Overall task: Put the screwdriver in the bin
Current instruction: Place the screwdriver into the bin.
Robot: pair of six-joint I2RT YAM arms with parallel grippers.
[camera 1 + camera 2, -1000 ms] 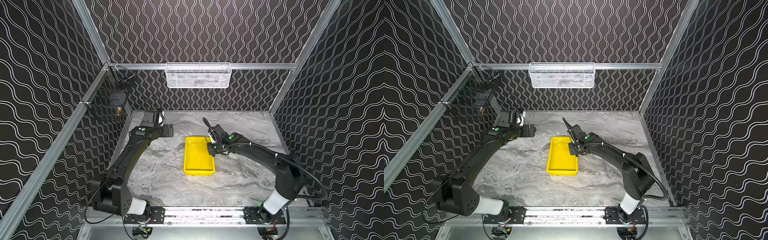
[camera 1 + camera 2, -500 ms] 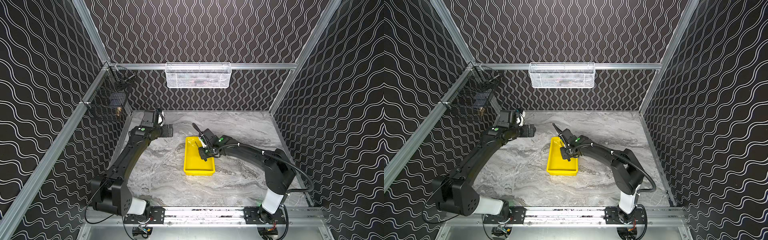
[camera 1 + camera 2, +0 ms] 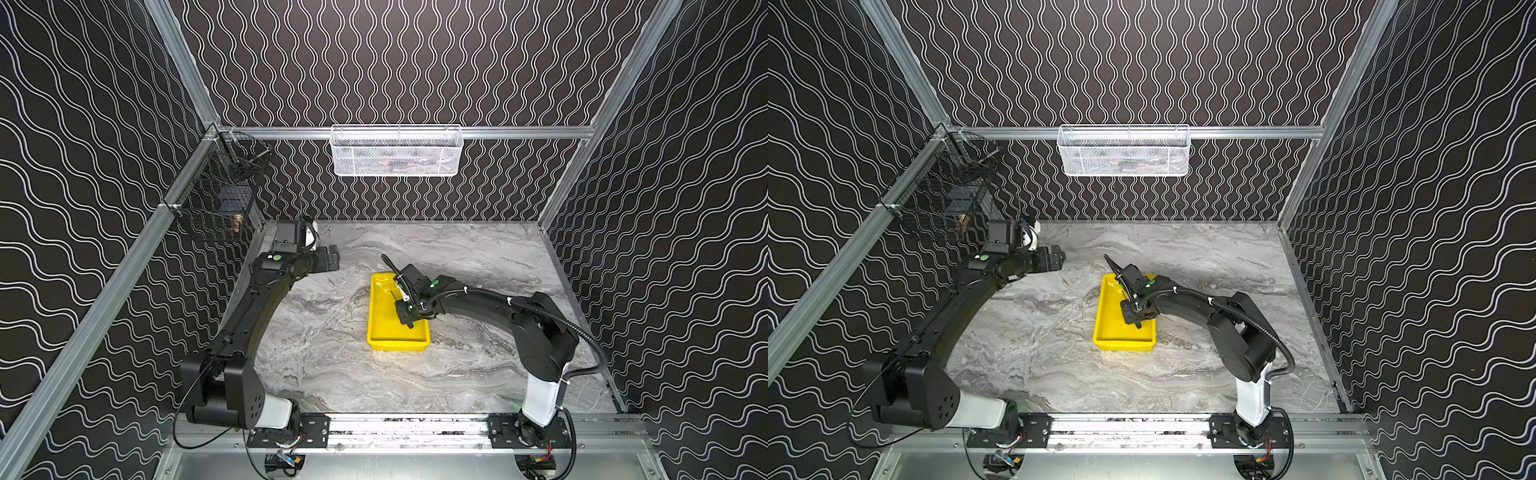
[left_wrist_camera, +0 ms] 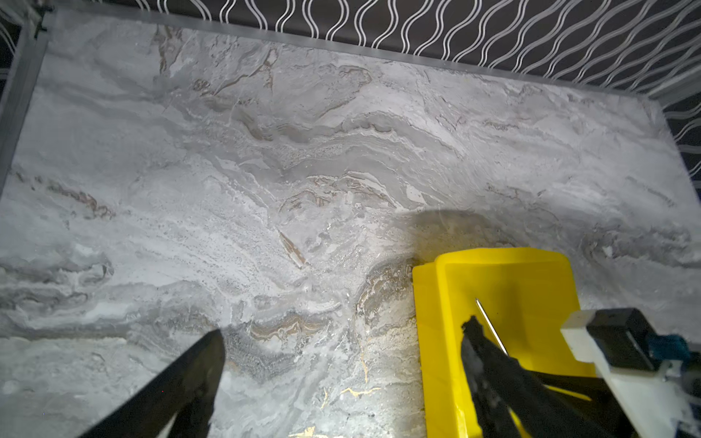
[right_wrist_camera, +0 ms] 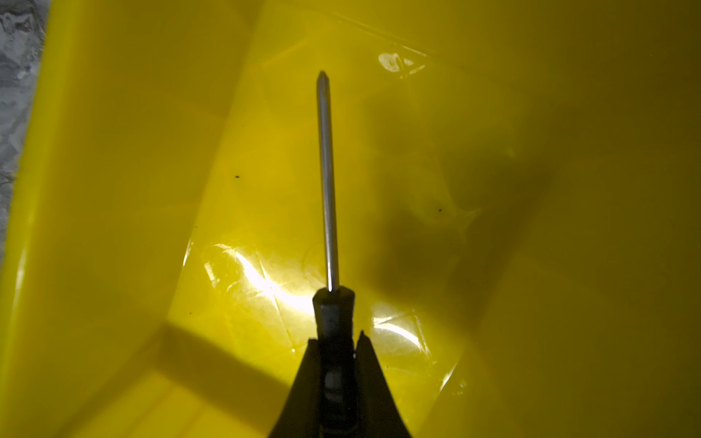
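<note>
My right arm reaches in low from the near rail, elbow bent, forearm stretched across the marble table [image 3: 478,374] with its wrist turned down over the bin [image 3: 380,316]. My right tool [image 5: 335,343] is pressed together on the handle of the screwdriver [image 5: 328,189], which juts straight out from between the two fingers, its thin bright shaft ending in a cross tip. In the right wrist view the shaft hangs over the bin's yellow floor; I cannot tell whether the tip touches it. In the left wrist view the shaft shows as a thin line above the bin's floor [image 4: 531,288], near the wall on my left side.

My left arm is raised and bent at the far left of the table, well apart from the bin. My left tool [image 4: 341,341] is spread wide, its two dark fingers framing bare marble and one corner of the bin, pinching nothing.

The bin sits mid-table, long side running away from me. Black walls with white wavy lines enclose the cell. A white mesh basket [image 3: 397,151] hangs on the back rail and a black wire basket [image 3: 216,199] on the left one.
</note>
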